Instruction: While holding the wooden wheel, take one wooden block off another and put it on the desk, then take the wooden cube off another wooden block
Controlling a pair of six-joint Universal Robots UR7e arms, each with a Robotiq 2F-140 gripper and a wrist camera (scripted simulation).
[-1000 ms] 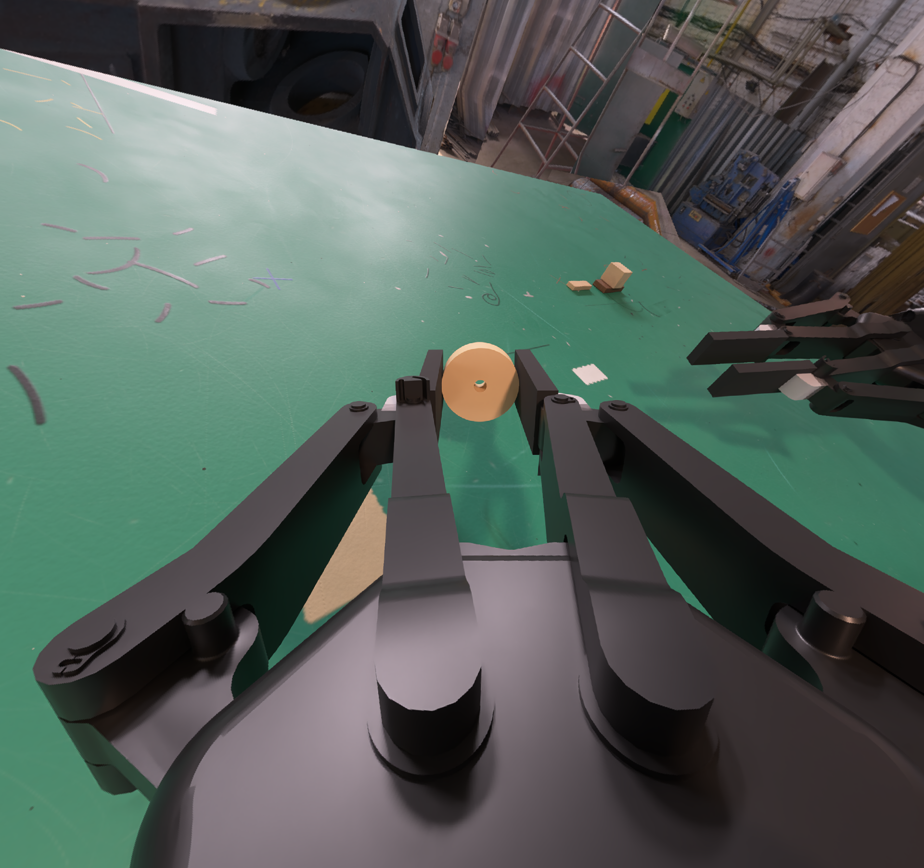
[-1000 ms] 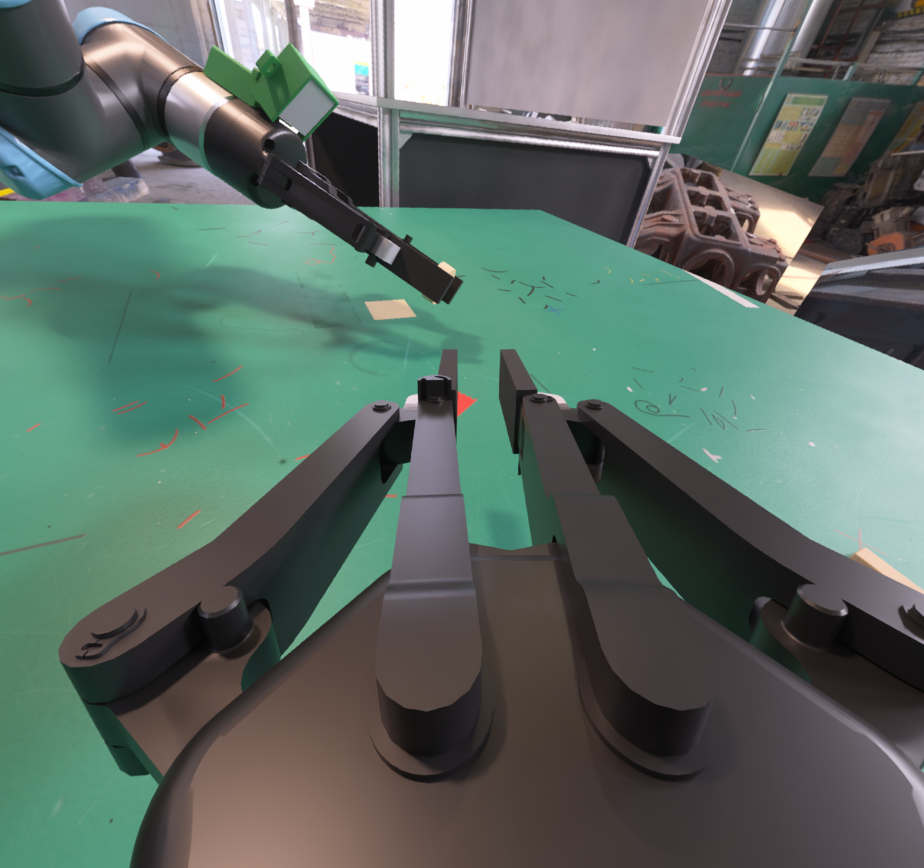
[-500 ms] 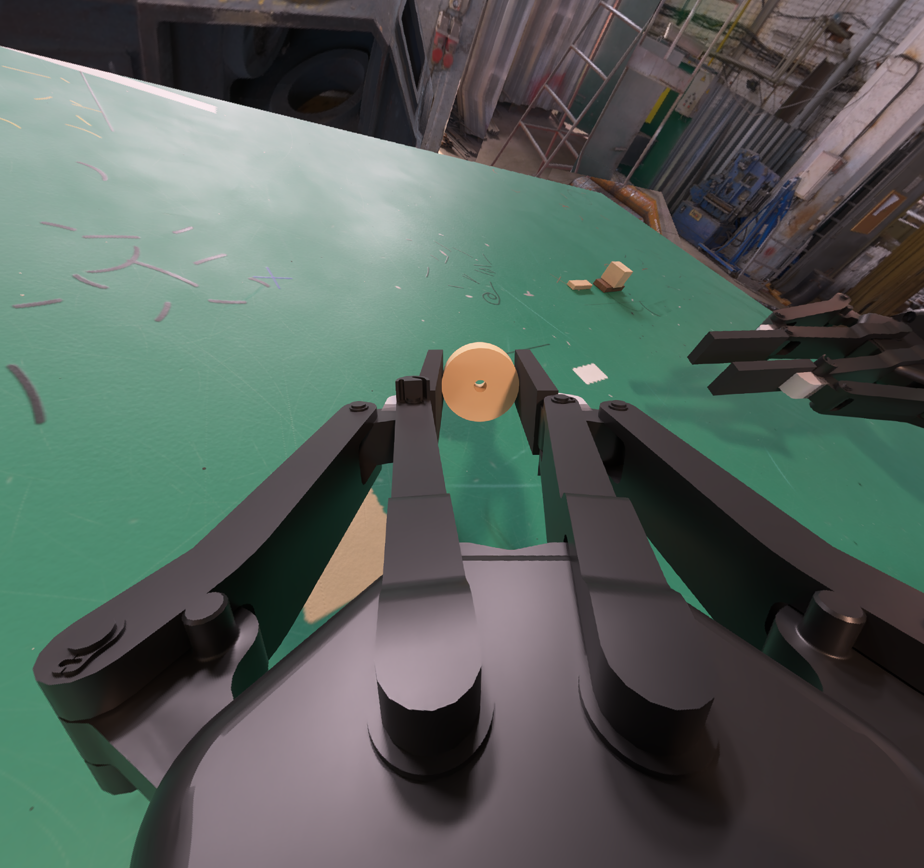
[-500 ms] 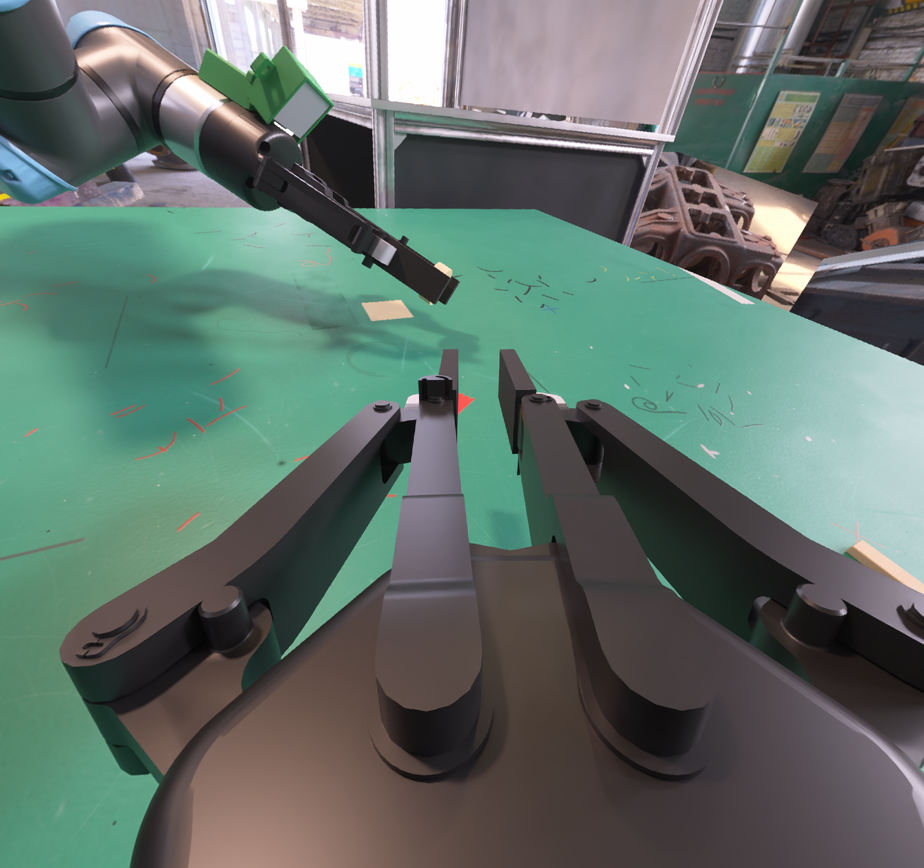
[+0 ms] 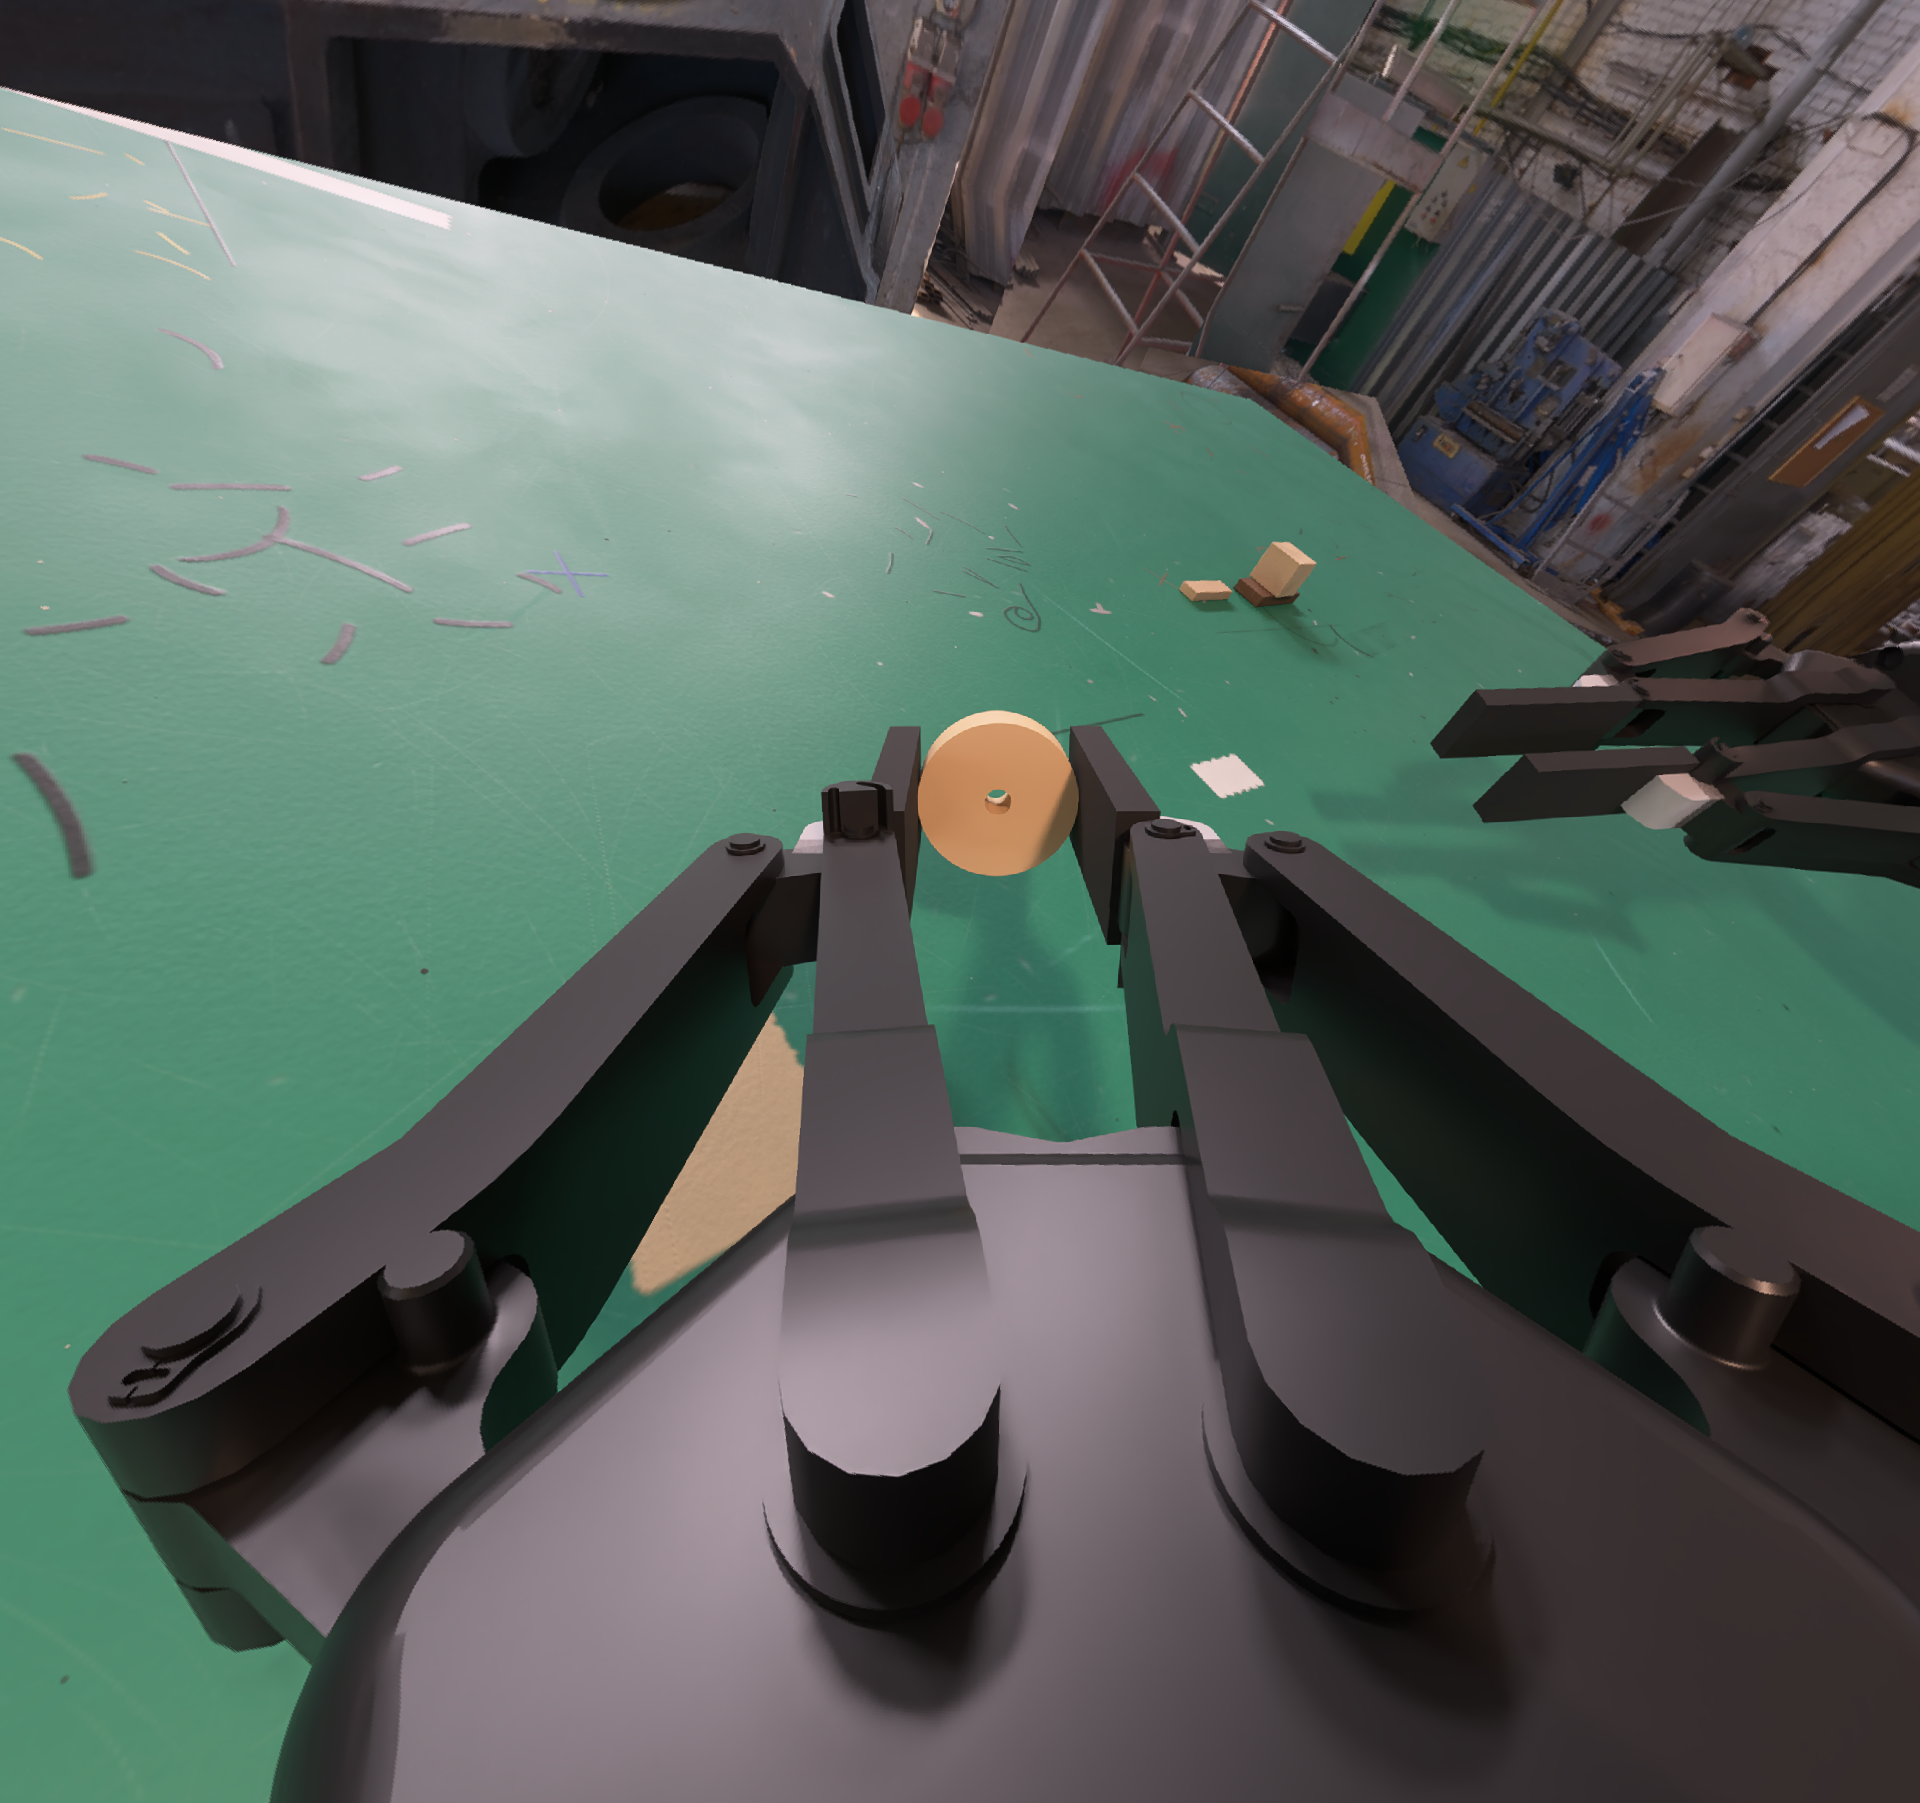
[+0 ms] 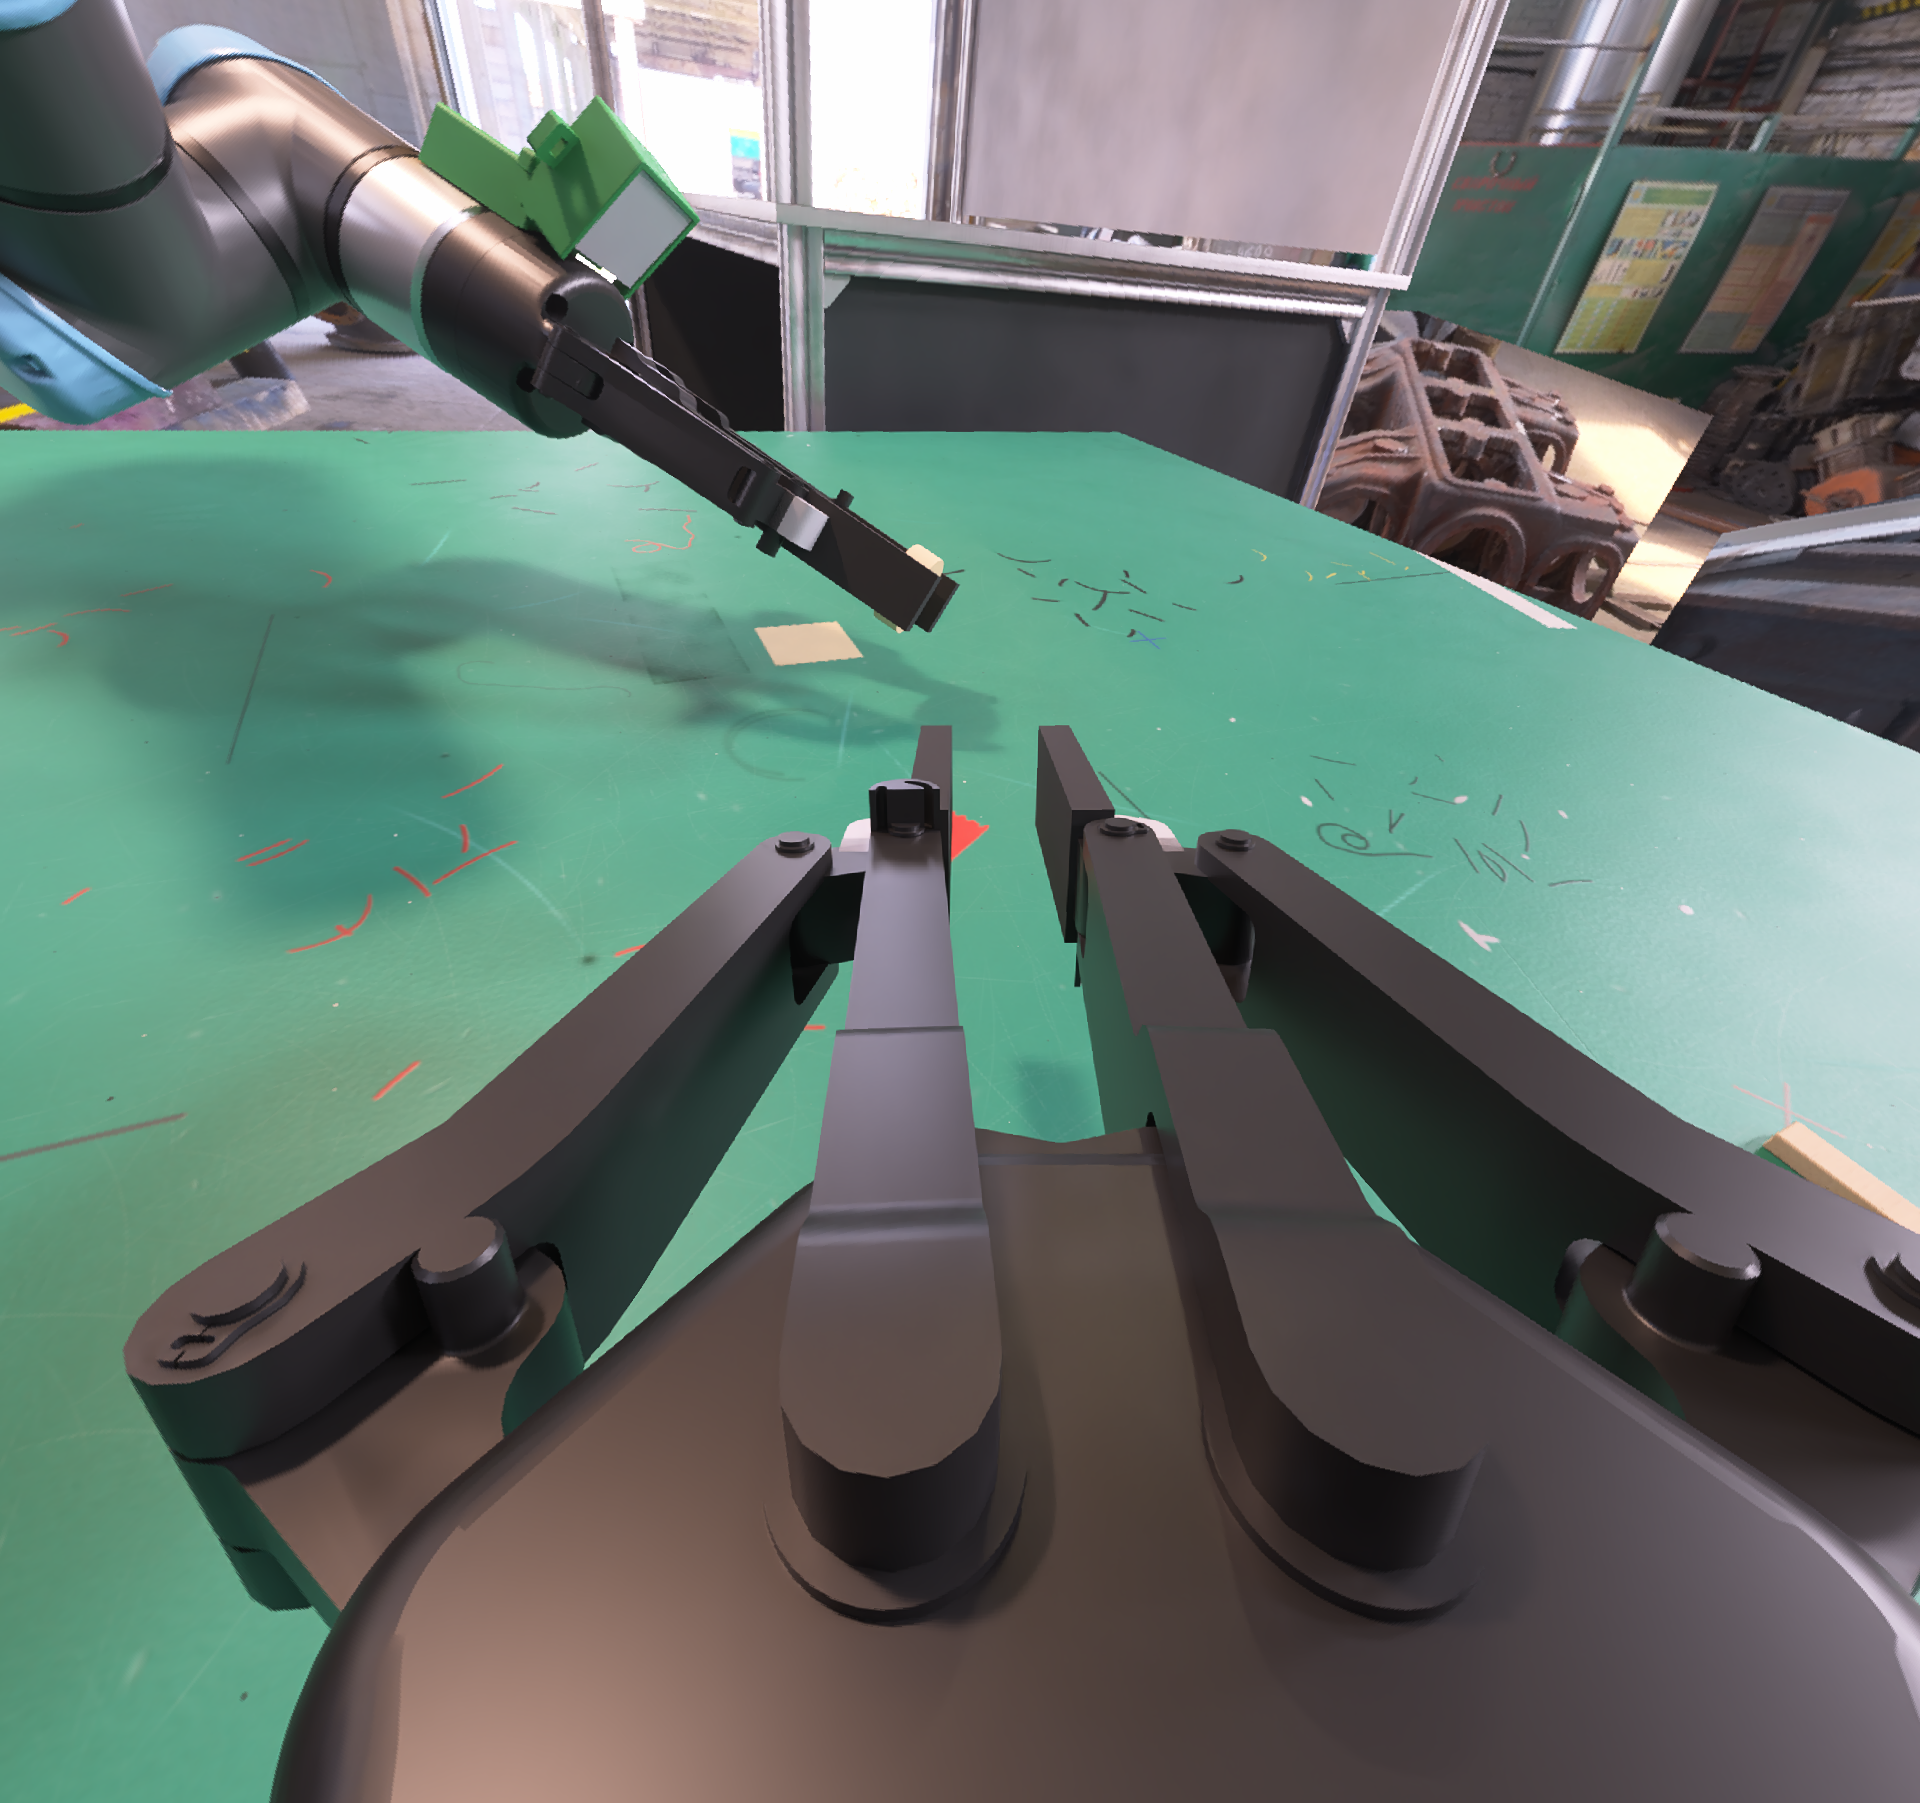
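Note:
My left gripper (image 5: 995, 766) is shut on the wooden wheel (image 5: 997, 794), a tan disc with a small centre hole, held above the green desk (image 5: 520, 818). Far to the right, a pale wooden cube (image 5: 1285, 567) rests tilted on a dark brown block (image 5: 1260, 594), with a small flat pale block (image 5: 1205, 591) lying on the desk beside them. My right gripper (image 6: 992, 766) is empty, its fingers a narrow gap apart above the desk (image 6: 312, 922). It also shows in the left wrist view (image 5: 1496, 756). The left gripper (image 6: 920, 600) shows in the right wrist view.
A flat tan square (image 6: 808, 643) lies on the desk under the left gripper, also in the left wrist view (image 5: 717, 1182). A pale wooden piece (image 6: 1829, 1177) sits by the right gripper's linkage, partly hidden. A white patch (image 5: 1226, 774) lies past the wheel. Machinery stands beyond the desk edge.
The right wrist view has shifted very slightly. The left gripper and the wheel have not moved.

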